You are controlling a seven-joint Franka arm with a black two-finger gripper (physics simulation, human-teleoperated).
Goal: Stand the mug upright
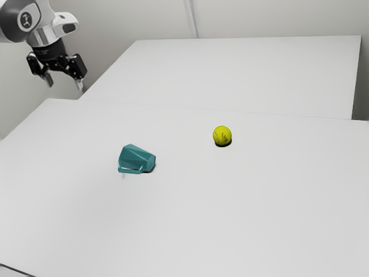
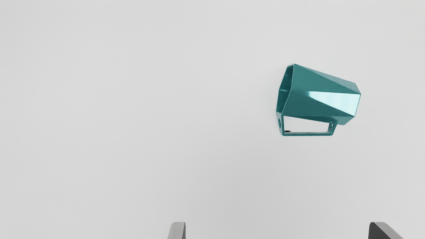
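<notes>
- Lying on its side, that's our teal mug (image 1: 137, 158), out on the pale worktop (image 1: 230, 219), and it is not upright!
- Look at the shape: flat, angular facets all over the body, wide at the mouth (image 2: 285, 91) and narrowing towards the base (image 1: 151, 163).
- The mouth faces the exterior view's left, the base the exterior view's right, and the wrist view gives us a peek at the darker teal inside.
- What a shine on it! One long facet catches the light and glows almost white, with deeper teal on the facets around it.
- And the handle (image 2: 307, 133), a squared-off loop, sits along the side of the body facing the exterior view's near edge, pale surface showing through its opening, plus one small dark spot by a corner.
- Over to the gripper (image 1: 65, 83), up at the exterior view's upper left, raised and well apart from the mug: spread wide, nothing in its hold.
- Both fingertips (image 2: 176, 231) stand far apart in the wrist view, with bare surface between them and the mug out beyond them, touching neither.
- Sharing the worktop, a yellow ball (image 1: 222, 135) with dark marks, off to the exterior view's right of the mug, clear of it.
</notes>
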